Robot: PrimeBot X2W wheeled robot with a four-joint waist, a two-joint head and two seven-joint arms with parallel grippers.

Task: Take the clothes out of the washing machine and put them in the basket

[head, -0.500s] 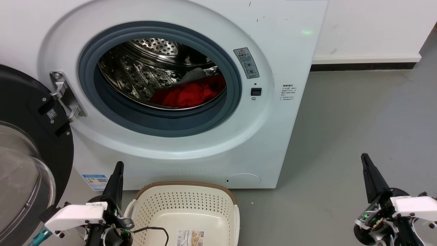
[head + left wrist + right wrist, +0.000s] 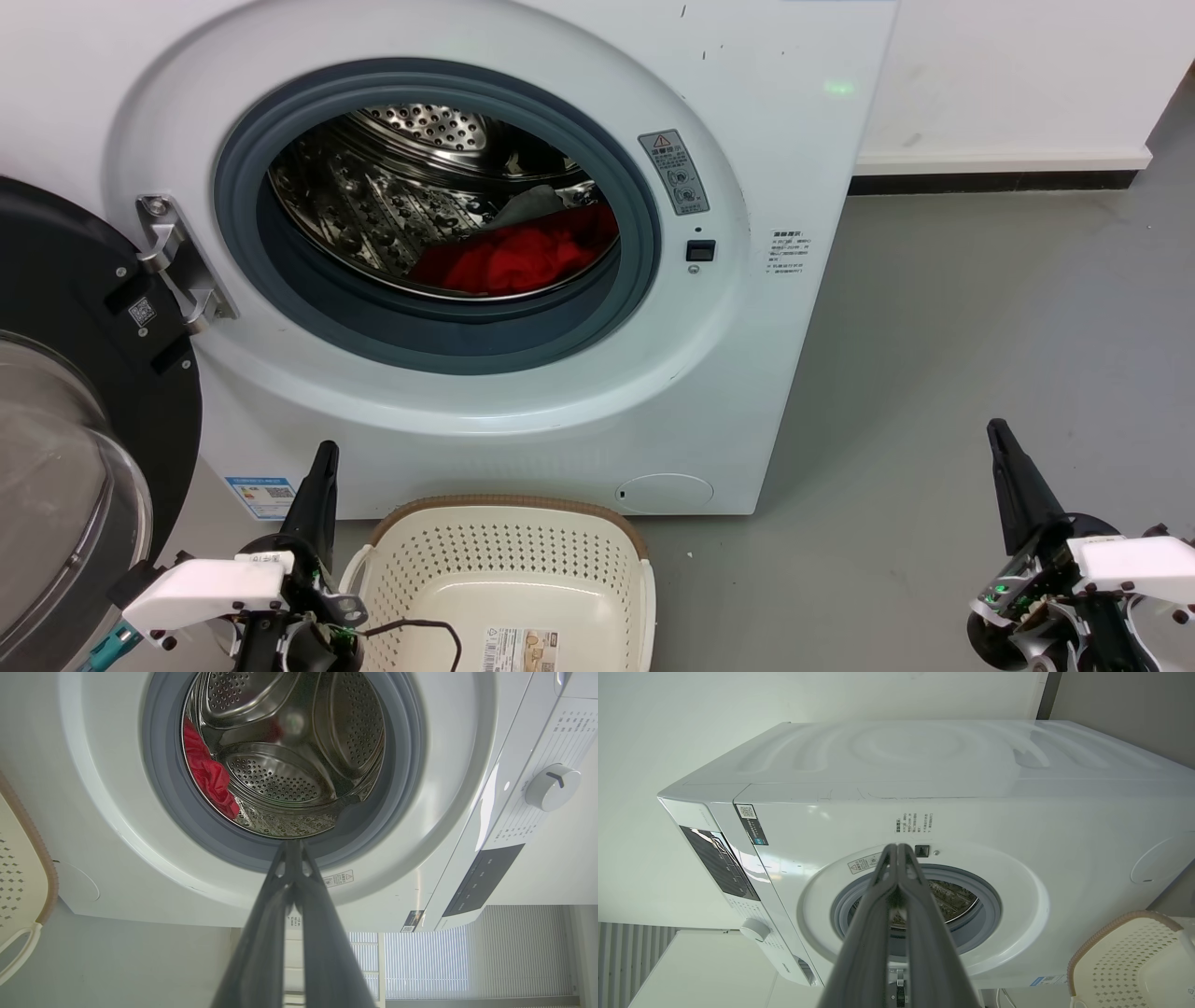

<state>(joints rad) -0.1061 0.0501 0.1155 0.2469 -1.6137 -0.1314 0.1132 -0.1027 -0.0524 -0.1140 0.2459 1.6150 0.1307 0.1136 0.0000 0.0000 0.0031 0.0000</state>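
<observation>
The bottom edge of the head view cut off the near half of the basket [image 2: 509,551]. The drum's front lip [image 2: 485,297] hid the lower part of the clothes [image 2: 523,257], and the print on the warning label [image 2: 674,171] was too small for me to read.

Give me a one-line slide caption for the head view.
Washer door open, red clothes in the drum, basket below; left gripper and right gripper shut.
</observation>
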